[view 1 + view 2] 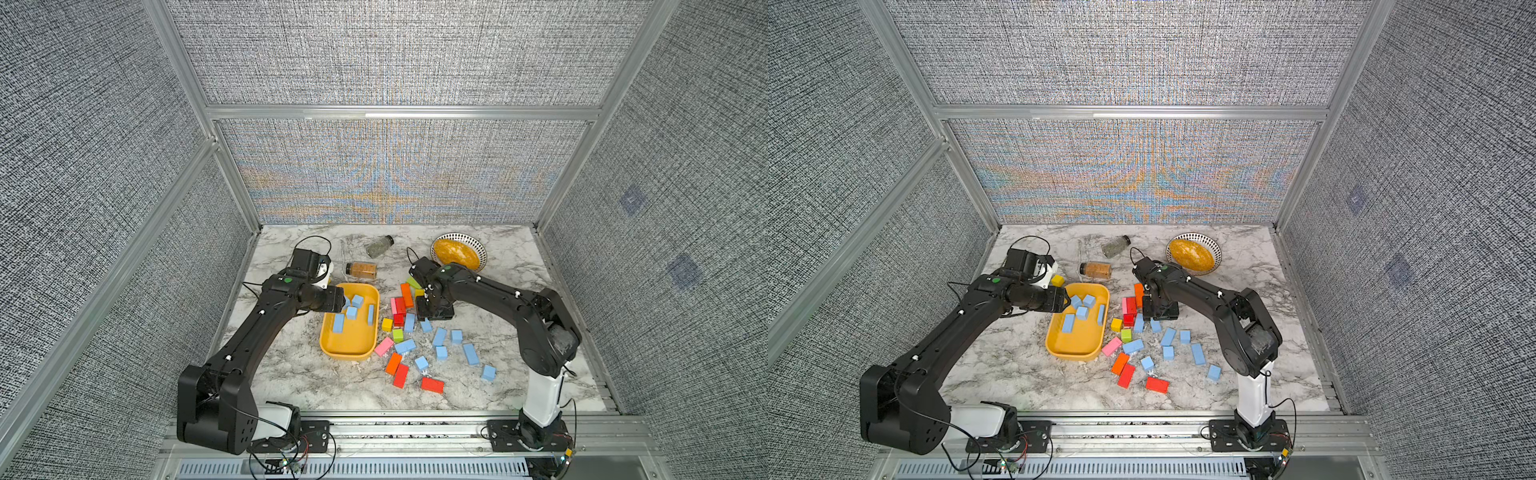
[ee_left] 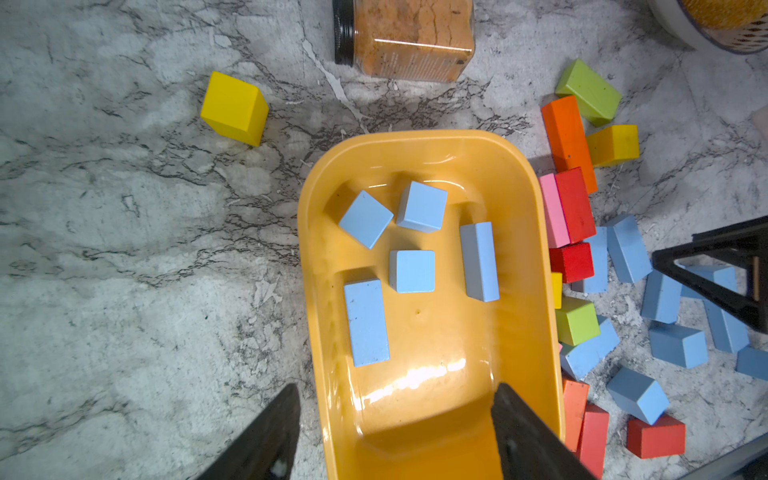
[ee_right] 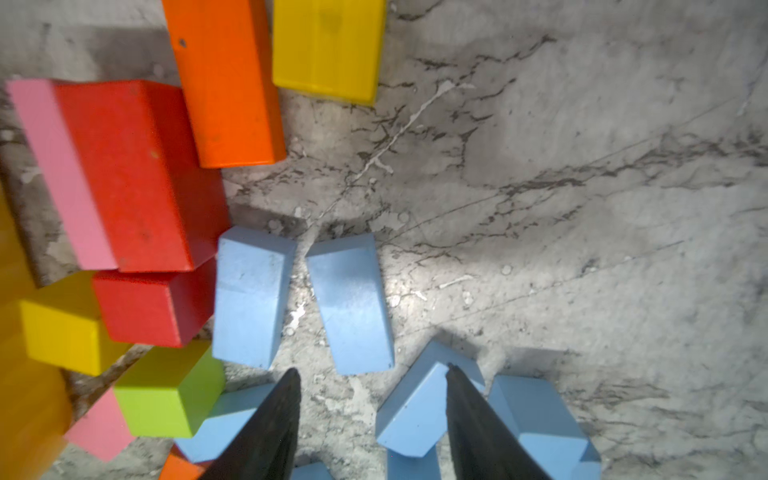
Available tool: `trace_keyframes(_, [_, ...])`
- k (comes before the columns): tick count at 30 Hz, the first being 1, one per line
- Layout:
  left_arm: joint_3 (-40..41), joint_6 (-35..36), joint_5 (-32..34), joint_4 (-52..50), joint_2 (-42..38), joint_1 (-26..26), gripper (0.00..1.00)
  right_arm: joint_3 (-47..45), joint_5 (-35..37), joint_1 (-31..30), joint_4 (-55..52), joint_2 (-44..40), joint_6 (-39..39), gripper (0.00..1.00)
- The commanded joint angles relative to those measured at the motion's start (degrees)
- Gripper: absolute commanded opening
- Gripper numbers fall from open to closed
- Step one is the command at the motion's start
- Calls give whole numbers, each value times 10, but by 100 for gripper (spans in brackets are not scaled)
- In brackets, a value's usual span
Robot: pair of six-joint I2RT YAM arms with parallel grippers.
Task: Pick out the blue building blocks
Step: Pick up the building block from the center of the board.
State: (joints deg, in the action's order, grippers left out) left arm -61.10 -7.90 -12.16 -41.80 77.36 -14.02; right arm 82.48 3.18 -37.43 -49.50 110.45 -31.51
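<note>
Several blue building blocks (image 2: 412,271) lie inside the yellow tray (image 2: 307,249). Several more blue blocks (image 1: 439,336) are scattered on the marble table to the tray's right. My left gripper (image 2: 395,436) hovers over one end of the tray (image 1: 349,353), open, with nothing between its fingers. My right gripper (image 3: 372,370) is low over the pile of blocks, and in a top view it (image 1: 432,311) stands beside the red and orange blocks. Its jaws stand apart. One blue block (image 3: 411,419) lies against one finger only, and two blue bricks (image 3: 351,303) lie just beyond the tips.
Red, orange, pink, yellow and green blocks (image 1: 400,307) crowd between the tray and the right gripper. More red and orange ones (image 1: 432,385) lie near the front. A yellow cube (image 2: 235,109), two spice jars (image 1: 361,270) and a patterned bowl (image 1: 478,245) sit further back.
</note>
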Motion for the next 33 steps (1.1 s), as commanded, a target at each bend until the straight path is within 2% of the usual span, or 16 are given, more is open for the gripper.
trace_keyframes(1, [2,7,-2,9,-4,3,74,12,7,4,-7,16,34,55])
trace_keyframes(14, [6,9,-7,9,-1,5,74,19,-36,16,34,65,59,47])
trace_keyframes(23, [4,20,-19,8,0,7,74,11,-27,16,26,54,45,24])
trace_keyframes(27, [-9,110,-116,-11,-17,7,74,9,-58,14,69,-14,39,21])
trace_keyframes(29, [-1,118,-153,11,-32,7,75,-8,-105,9,128,-62,51,20])
trace_keyframes(33, [23,115,-270,102,-59,6,74,-63,-178,-1,267,-162,52,19])
